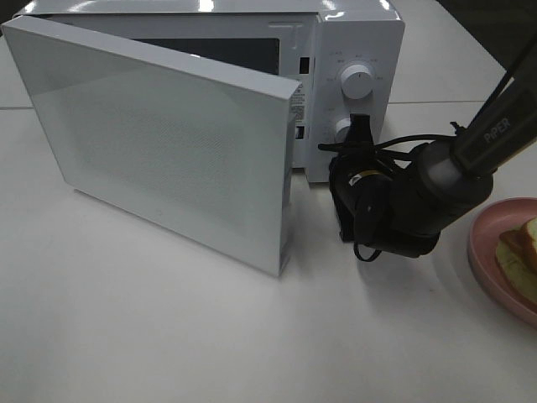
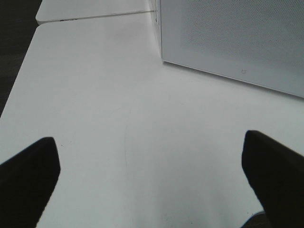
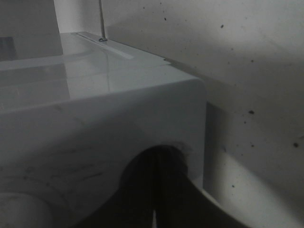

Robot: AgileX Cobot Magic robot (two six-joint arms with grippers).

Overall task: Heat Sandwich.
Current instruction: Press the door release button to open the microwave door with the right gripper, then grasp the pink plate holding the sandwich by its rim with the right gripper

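A: R fingers (image 3: 137,194) are pressed together, empty, tips at the microwave (image 1: 352,50) panel by the lower knob (image 1: 342,128). L fingers (image 2: 28,175) are wide apart, nothing between them, above bare table (image 1: 126,336).
B: Risk?
A: The door (image 1: 168,143) hangs open; sandwich (image 1: 522,248) sits outside on the pink plate (image 1: 482,243), just right of the R arm. A knob nudge would prob. run the oven empty; an arm swing could clip the plate.
B: Surface?
A: Smooth white table w/ a seam; dark floor beyond its edge.
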